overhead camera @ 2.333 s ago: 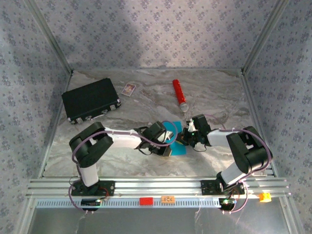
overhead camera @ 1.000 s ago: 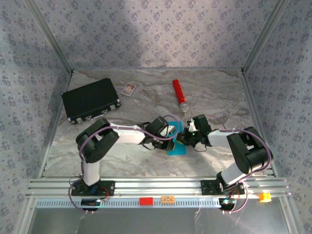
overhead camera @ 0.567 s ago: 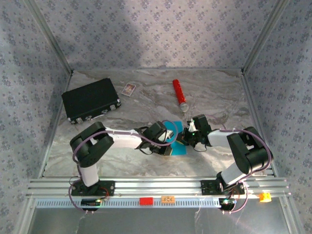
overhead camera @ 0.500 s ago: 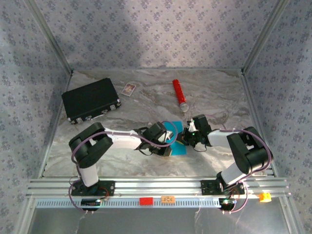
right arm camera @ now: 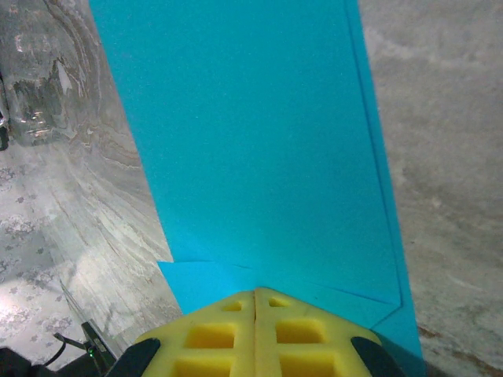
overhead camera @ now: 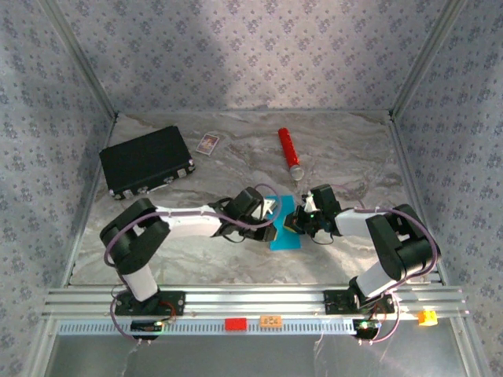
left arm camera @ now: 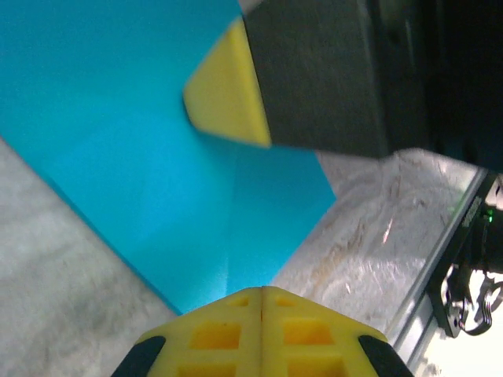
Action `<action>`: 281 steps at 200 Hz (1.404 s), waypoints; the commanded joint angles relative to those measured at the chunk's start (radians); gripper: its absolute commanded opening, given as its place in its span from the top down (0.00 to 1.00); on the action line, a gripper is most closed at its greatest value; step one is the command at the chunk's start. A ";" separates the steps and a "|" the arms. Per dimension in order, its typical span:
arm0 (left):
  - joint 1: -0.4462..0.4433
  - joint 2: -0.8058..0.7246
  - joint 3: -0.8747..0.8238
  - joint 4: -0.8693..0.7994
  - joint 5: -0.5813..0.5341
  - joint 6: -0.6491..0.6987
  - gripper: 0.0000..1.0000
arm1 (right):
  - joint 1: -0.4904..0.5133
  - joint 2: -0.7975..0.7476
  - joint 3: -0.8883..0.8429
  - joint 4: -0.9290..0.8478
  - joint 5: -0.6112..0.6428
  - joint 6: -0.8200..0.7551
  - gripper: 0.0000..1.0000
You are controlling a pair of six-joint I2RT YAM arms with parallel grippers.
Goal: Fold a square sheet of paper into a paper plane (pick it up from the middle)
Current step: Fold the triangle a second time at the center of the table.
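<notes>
From above, the cyan-blue paper sheet (overhead camera: 284, 229) lies flat and partly folded into a narrow strip. The red cylinder (overhead camera: 289, 153) lies just beyond it and the black case (overhead camera: 146, 161) is well off to its far left. The left gripper (overhead camera: 272, 210) sits at the paper's near-left edge and the right gripper (overhead camera: 297, 225) at its right edge, both low over it.

In the left wrist view, the left claw's yellow fingertips (left arm camera: 236, 310) are pressed together with nothing between them, at the paper's near corner. A faint crease runs up from there, and the right arm's yellow pad (left arm camera: 228, 98) bears on the paper further in.

In the right wrist view, the right claw is likewise fully closed and empty, its tip on the paper beside a small folded flap, with doubled layers showing along the right edge.

This looks like the creasing stage, with no pointed dart yet. The next move probably calls for one tip pinning the paper while the other runs along the fold without dragging it.
</notes>
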 commanded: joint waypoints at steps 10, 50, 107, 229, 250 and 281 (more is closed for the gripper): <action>-0.001 0.081 0.077 0.033 0.061 0.002 0.95 | -0.007 0.001 -0.019 -0.061 0.058 0.003 0.92; -0.001 0.148 0.122 0.039 0.068 -0.001 0.95 | -0.006 0.001 -0.020 -0.058 0.058 0.005 0.92; -0.007 0.207 0.137 -0.007 0.045 0.012 0.96 | -0.006 0.005 -0.023 -0.058 0.057 0.004 0.92; -0.033 0.173 0.059 -0.050 -0.016 0.036 0.99 | 0.035 -0.075 0.020 -0.037 0.006 -0.023 0.91; -0.032 0.167 0.054 -0.046 -0.020 0.033 0.99 | 0.038 -0.028 0.028 -0.097 0.043 -0.034 0.92; -0.032 0.162 0.051 -0.042 -0.023 0.028 1.00 | -0.016 0.022 -0.015 -0.040 0.035 -0.021 0.92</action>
